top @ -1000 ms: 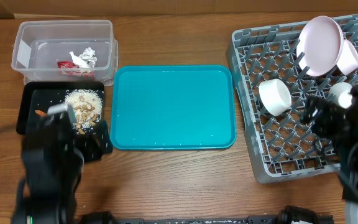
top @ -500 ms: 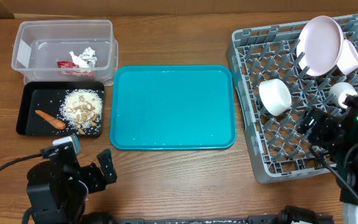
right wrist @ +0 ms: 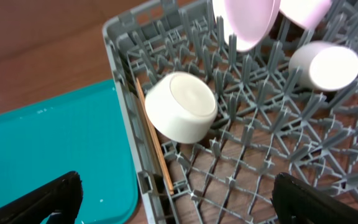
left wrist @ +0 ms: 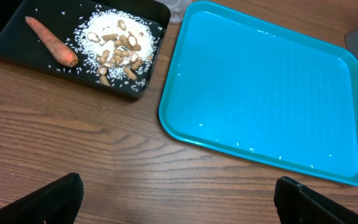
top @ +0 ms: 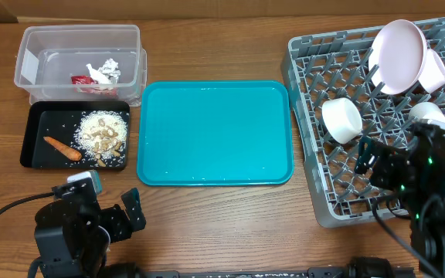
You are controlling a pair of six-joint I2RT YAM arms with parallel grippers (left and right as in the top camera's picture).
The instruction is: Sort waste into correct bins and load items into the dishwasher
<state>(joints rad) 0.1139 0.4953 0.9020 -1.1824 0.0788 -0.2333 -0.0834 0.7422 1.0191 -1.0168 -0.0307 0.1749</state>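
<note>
The clear bin (top: 79, 46) at the back left holds a red wrapper (top: 82, 79) and crumpled paper (top: 105, 71). In front of it, the black bin (top: 33, 135) carries food scraps (top: 103, 133) and a carrot piece (top: 62, 148). On the right, the grey dishwasher rack (top: 307, 100) holds a pink plate (top: 396, 55), a white bowl (top: 341, 120), a white cup (top: 427, 113) and a pink cup (top: 437, 73). Chopsticks (right wrist: 154, 140) lie along the rack's left wall. My left gripper (top: 107, 199) hangs open over bare table near the front edge. Open and empty too, my right gripper (top: 371, 171) hovers over the rack's front part, just in front of the bowl.
A large teal tray (top: 215, 133) lies bare in the middle of the table, between the bins and the rack. In the left wrist view the teal tray (left wrist: 266, 93) and the black bin (left wrist: 5, 43) sit beyond my fingers, with wooden tabletop below them.
My left arm has drawn back from over the black bin to the table's front edge. My right arm has shifted left over the rack. Both grippers stayed open.
</note>
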